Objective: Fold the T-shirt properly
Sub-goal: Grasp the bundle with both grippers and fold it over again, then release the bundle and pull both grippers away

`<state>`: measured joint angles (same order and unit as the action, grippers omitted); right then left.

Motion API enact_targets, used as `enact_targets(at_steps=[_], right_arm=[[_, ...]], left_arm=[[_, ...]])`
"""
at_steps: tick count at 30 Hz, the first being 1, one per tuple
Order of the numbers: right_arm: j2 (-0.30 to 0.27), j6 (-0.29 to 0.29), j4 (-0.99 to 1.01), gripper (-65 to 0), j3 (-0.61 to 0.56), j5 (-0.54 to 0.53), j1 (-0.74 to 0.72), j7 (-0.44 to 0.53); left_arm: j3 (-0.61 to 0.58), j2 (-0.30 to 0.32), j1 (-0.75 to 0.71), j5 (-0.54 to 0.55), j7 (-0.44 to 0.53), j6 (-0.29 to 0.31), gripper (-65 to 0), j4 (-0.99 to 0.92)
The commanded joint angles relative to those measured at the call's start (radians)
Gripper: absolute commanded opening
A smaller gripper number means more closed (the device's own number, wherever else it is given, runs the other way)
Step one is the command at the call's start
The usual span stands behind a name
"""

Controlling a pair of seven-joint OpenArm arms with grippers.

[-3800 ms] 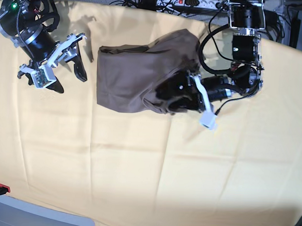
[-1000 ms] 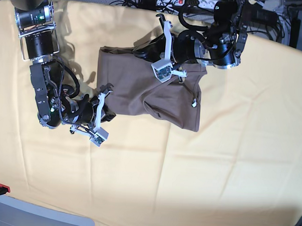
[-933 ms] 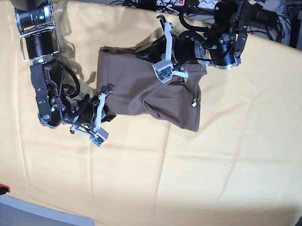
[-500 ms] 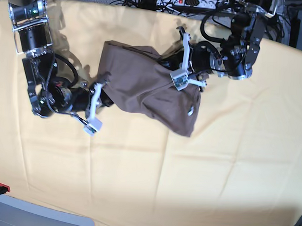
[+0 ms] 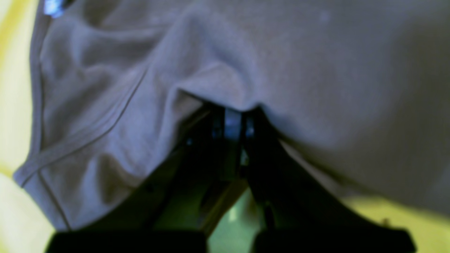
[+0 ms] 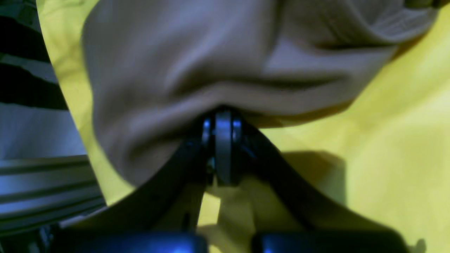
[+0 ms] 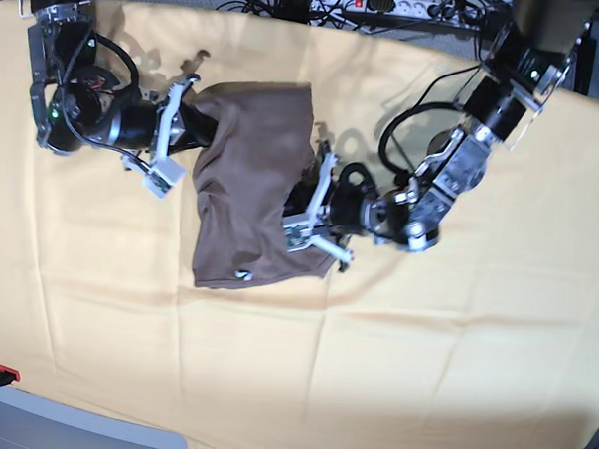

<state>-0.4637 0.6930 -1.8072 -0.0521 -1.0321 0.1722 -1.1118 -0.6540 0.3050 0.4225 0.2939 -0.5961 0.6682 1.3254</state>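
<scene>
Both arms have swung the T-shirt [image 7: 249, 188] round; left tool [image 7: 303, 200] and right tool [image 7: 190, 123], both clamped on it, should lower evenly, keeping it taut.

Two robot arms built of black cylindrical joints with silver metal collars. The right arm [image 7: 76, 115], at the upper left of the base view, shows a small green light and loose black cables. The left arm [image 7: 462, 152], at the upper right, trails looping black cables. Each ends in black tapering fingers [image 5: 267, 168] beside a white plastic bracket [image 7: 164, 144] carrying a wrist camera.
</scene>
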Motion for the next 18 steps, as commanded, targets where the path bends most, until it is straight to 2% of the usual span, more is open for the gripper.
enact_targets(at_steps=[1,7,9,14,16,18], right_arm=[[-0.009,0.005,-0.021,-65.0,0.044,-0.019,0.012,0.017],[0.063,0.005,-0.022,-65.0,0.238,-0.019,0.121,0.018],[0.099,0.005,-0.022,-65.0,0.269,-0.019,0.146,0.018],[0.180,0.005,-0.022,-65.0,0.279,-0.040,0.166,0.014],[0.208,0.005,-0.023,-65.0,0.279,-0.051,0.161,0.015],[0.227,0.005,-0.024,-65.0,0.279,-0.048,0.149,0.015]], left_arm=[[-0.029,-0.013,0.027,-0.079,-0.078,-0.030,-65.0,-0.026],[-0.051,-0.064,0.134,-0.060,-0.150,-0.049,-65.0,-0.029],[-0.051,-0.070,0.163,-0.005,-0.222,-0.062,-65.0,-0.028],[-0.049,-0.069,0.210,0.182,-0.478,-0.104,-65.0,0.027],[-0.034,-0.051,0.219,0.259,-0.525,-0.092,-65.0,0.062],[-0.003,-0.021,0.220,0.319,-0.527,-0.086,-65.0,0.096]])
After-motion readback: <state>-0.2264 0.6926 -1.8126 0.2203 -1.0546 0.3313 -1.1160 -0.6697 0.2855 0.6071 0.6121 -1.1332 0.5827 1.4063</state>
